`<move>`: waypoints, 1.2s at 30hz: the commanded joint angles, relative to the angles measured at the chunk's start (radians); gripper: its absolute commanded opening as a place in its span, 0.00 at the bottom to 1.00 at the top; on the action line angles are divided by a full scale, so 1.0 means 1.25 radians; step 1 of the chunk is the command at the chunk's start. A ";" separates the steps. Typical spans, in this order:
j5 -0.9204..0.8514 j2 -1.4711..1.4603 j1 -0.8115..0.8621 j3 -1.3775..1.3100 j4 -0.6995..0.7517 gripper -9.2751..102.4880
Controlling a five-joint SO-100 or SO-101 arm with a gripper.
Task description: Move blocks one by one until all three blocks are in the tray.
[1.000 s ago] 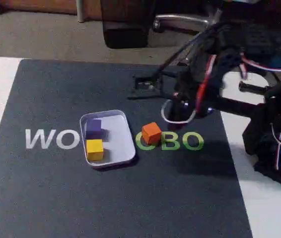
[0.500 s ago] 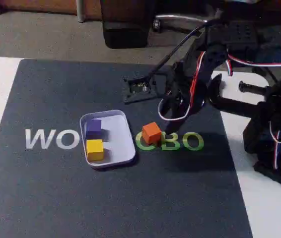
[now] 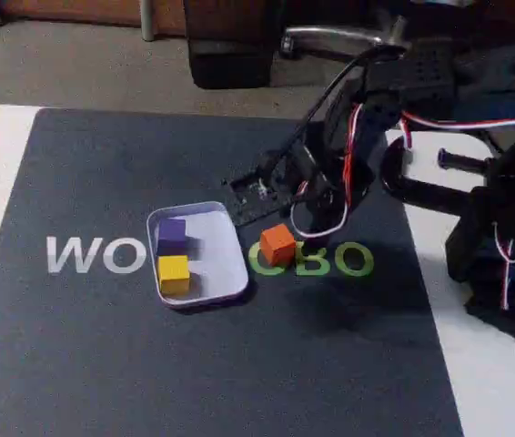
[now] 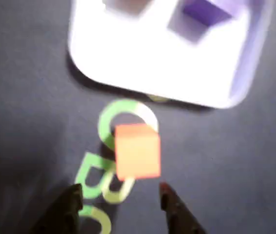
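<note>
A: Where is the orange cube (image 3: pixel 277 244) sitting?

B: It is lying on the dark mat (image 3: pixel 103 364), on the green lettering (image 3: pixel 330 260), just right of the tray (image 3: pixel 226 273) in the fixed view and apart from its rim. In the wrist view the cube (image 4: pixel 137 151) is sitting below the tray (image 4: pixel 128 73), covering part of a green letter.

A: And the other two?

B: Both are resting inside the tray. The purple cube (image 3: pixel 172 234) is lying toward the far end, the yellow cube (image 3: pixel 174 273) toward the near end, close together along the left side in the fixed view.

A: What is the gripper (image 4: pixel 121 192) doing?

B: It is hanging just behind the orange cube, tilted down toward it. Its fingers (image 4: pixel 72 197) are standing spread, one at each side of the cube's lower edge in the wrist view, and they are not touching it. Nothing is being pinched.

A: The wrist view is blurring a bit?

B: Yes, the edges are looking soft.
</note>
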 commanded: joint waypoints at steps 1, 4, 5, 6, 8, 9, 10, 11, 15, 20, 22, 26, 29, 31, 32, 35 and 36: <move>-0.005 -0.016 -0.005 -0.038 -0.021 0.24; -0.002 -0.037 -0.002 -0.037 -0.036 0.24; -0.001 -0.039 -0.001 -0.034 -0.040 0.24; 0.004 -0.042 -0.001 -0.031 -0.049 0.24; 0.010 -0.050 0.001 -0.031 -0.059 0.24; 0.011 -0.054 0.004 -0.031 -0.061 0.24; 0.010 -0.058 0.006 -0.031 -0.066 0.25; 0.011 -0.061 0.006 -0.031 -0.074 0.25; 0.027 -0.079 0.007 -0.034 -0.106 0.25; 0.037 -0.101 0.010 -0.038 -0.133 0.25; 0.037 -0.104 0.012 -0.038 -0.137 0.25; 0.037 -0.108 0.012 -0.038 -0.139 0.19; 0.037 -0.110 0.007 -0.033 -0.152 0.12; 0.037 -0.110 0.005 -0.032 -0.156 0.08; 0.037 -0.110 0.005 -0.031 -0.156 0.07; 0.045 -0.108 0.005 -0.031 -0.157 0.03; 0.053 -0.106 0.001 -0.031 -0.158 0.01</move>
